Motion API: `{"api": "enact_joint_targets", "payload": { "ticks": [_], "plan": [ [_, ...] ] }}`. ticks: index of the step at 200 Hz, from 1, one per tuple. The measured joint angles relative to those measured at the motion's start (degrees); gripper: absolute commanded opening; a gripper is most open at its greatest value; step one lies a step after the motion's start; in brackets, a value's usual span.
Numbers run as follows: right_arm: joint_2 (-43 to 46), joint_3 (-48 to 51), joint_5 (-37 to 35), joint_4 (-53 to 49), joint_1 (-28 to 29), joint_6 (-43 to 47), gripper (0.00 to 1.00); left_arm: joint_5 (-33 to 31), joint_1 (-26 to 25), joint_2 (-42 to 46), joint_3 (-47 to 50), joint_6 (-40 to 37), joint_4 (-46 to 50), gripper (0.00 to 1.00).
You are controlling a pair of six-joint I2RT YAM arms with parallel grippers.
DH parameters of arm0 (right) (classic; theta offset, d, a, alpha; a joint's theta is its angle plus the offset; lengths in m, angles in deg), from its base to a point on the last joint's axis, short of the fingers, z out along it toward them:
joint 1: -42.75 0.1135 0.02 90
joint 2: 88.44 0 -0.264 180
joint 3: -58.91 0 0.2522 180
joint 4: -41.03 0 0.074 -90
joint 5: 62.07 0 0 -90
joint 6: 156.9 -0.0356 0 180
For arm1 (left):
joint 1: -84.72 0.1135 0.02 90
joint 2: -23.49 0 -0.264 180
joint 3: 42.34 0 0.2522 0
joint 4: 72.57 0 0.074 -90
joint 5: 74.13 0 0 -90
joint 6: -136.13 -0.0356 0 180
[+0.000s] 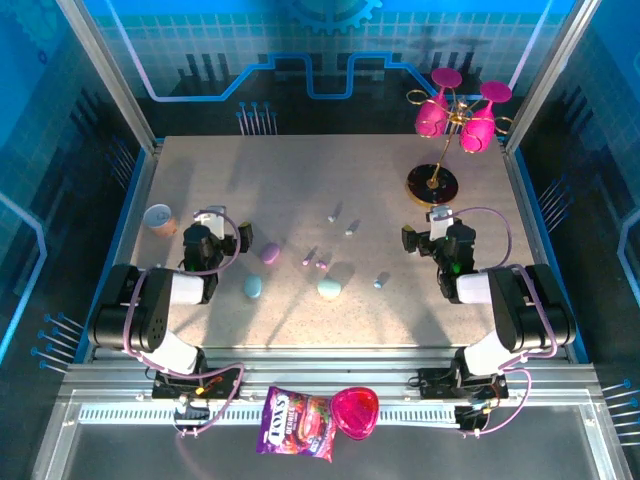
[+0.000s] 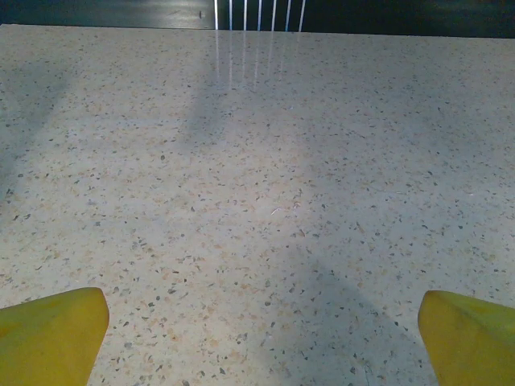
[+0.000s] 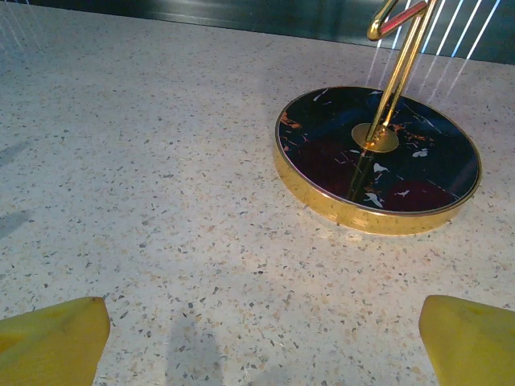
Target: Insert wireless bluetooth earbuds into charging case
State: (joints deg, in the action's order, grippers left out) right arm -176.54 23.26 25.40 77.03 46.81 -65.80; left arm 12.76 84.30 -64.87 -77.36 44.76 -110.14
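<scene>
My left gripper (image 2: 261,336) and right gripper (image 3: 261,336) stood wide open, empty, flanking the earbuds (image 1: 335,212), probably for picking.

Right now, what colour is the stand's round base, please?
The base is marbled black, gold-rimmed; right wrist view.

Right gripper (image 3: 261,342) gapes wide before a gold-rimmed dark stand base (image 3: 426,173) on the table (image 3: 161,185)

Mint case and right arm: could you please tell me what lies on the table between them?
In the top view, one bluish earbud lies between the mint case and the right arm; the rest of that stretch is bare table.
</scene>
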Motion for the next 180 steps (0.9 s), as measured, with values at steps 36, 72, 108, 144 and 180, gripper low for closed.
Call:
{"api": "enact_joint_targets", "payload": {
  "ticks": [36, 72, 108, 144, 180],
  "plan": [
    [0.0, 0.0, 0.0, 0.0, 0.0, 0.0, 1.0, 0.0, 0.0, 0.0, 0.0, 0.0, 0.0, 0.99],
    [0.0, 0.0, 0.0, 0.0, 0.0, 0.0, 1.0, 0.0, 0.0, 0.0, 0.0, 0.0, 0.0, 0.99],
    [0.0, 0.0, 0.0, 0.0, 0.0, 0.0, 1.0, 0.0, 0.0, 0.0, 0.0, 0.0, 0.0, 0.99],
    [0.0, 0.0, 0.0, 0.0, 0.0, 0.0, 1.0, 0.0, 0.0, 0.0, 0.0, 0.0, 0.0, 0.99],
    [0.1, 0.0, -1.2, 0.1, 0.0, 0.0, 1.0, -0.4, 0.0, 0.3, 0.1, 0.0, 0.0, 0.99]
  ]
}}
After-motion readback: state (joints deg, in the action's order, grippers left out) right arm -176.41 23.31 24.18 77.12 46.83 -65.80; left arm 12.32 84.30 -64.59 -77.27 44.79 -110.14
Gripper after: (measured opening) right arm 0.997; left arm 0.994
